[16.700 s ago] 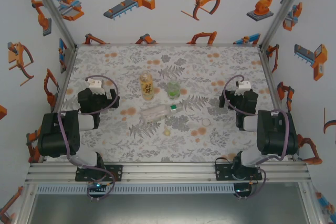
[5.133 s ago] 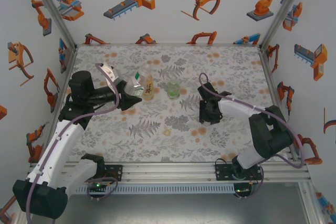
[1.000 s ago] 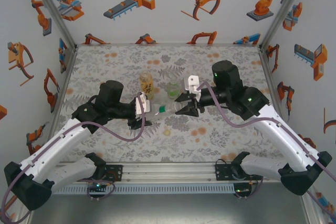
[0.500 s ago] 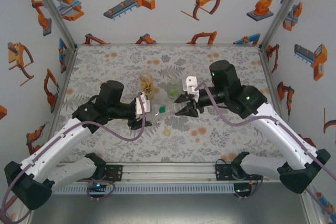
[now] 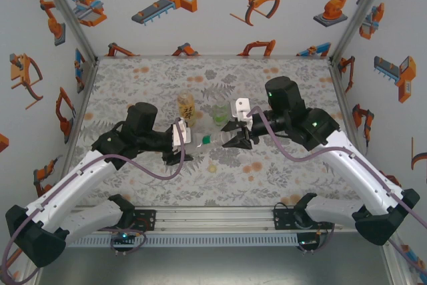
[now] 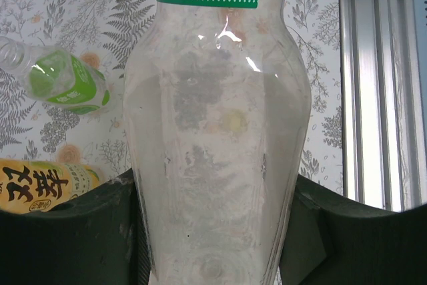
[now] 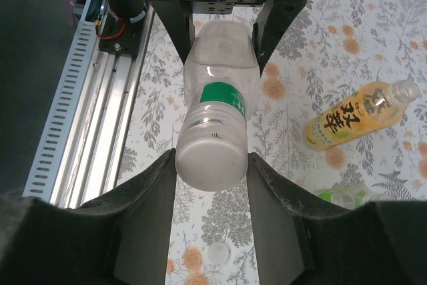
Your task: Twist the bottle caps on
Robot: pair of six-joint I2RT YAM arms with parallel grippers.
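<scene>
right wrist view has the whitish cap [image 7: 212, 158] dead centre, sitting at the neck end of the slim bottle [image 7: 223, 65] with the green label. the bottle lies level in the air above the bench [image 7: 313, 38]. my right jaws are clamped on that cap, a dark finger [image 7: 143, 218] touching it on each side. at the bottle's other end my left jaws are closed on its base. in the left wrist view its clear body is pinched between my two dark fingers [image 6: 67, 231]. from the top external view the bottle spans from one pair of jaws to the other, near the middle of the bench. the amber bottle [image 5: 186, 108] with the yellow label stands upright just behind my left jaws, its mouth open. the squat green-tinted bottle [image 5: 219, 115] stands near it, on its right. the pale yellow cap [image 5: 212, 168] lies loose on the bench, nearer my bases than the held bottle and touching nothing. an aluminium rail [image 7: 100, 98] runs along the bench's near edge.
</scene>
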